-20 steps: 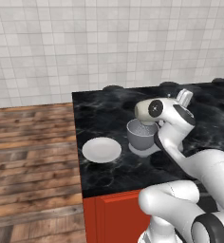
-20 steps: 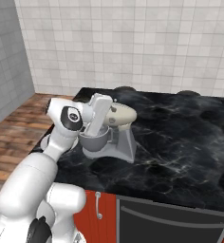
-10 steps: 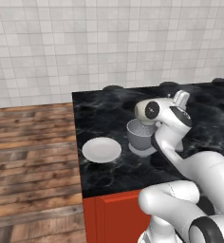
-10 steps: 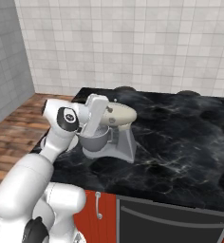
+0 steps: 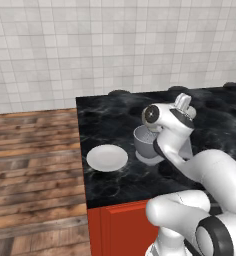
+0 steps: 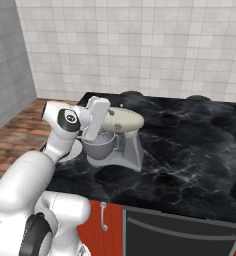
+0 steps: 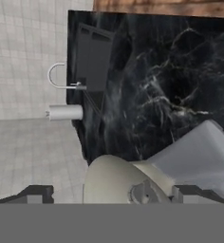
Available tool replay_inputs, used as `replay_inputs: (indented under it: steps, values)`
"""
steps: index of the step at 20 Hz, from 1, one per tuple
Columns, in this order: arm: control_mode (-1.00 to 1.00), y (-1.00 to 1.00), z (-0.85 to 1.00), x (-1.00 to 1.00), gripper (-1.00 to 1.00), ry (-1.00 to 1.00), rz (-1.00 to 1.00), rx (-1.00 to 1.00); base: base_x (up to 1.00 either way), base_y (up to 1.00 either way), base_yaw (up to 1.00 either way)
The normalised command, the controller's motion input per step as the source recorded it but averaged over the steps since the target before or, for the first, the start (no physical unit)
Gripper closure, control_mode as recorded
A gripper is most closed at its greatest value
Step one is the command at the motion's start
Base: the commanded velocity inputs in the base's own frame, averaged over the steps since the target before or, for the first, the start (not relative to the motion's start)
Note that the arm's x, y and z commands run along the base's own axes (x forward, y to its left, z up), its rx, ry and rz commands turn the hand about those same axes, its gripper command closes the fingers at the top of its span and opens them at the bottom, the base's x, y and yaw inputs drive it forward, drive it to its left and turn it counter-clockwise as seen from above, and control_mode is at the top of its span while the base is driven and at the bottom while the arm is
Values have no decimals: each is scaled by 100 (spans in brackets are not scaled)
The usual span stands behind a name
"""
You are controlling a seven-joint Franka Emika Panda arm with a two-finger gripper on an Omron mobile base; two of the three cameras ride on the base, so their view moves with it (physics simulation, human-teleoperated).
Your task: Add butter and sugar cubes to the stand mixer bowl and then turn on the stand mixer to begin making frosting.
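Your claw (image 7: 109,192) was spread wide and held nothing. The stand mixer (image 6: 121,123) sat on the black counter (image 6: 190,150), its cream head right under your claw, between the two tips. The switch was probably on that head, but I couldn't see it.

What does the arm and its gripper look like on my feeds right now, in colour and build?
The arm is glossy white with fat rounded link shells and dark grey to black bands at the joints. A round dark cap with a pale centre marks the wrist joint. The hand is a flat white block, and the gripper ends in two small dark blocky finger tips. No loose cables or lettering are visible.
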Motion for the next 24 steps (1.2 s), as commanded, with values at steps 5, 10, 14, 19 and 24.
replay_inputs:
  steps: [5, 10, 14, 19, 24]
  values:
    - [-100, -21, 0, 1, -100, 0, 0, 2, 0, 0, 0]
    - [-100, -34, -1, 0, -100, 0, 0, 1, 0, 0, 0]
    - [-100, -7, -7, 0, -100, 0, 0, 0, 0, 0, 0]
    - [-100, 0, -1, 0, -100, 0, 0, 0, 0, 0, 0]
    - [-100, 11, 0, 9, -100, 2, 0, 0, 0, 0, 0]
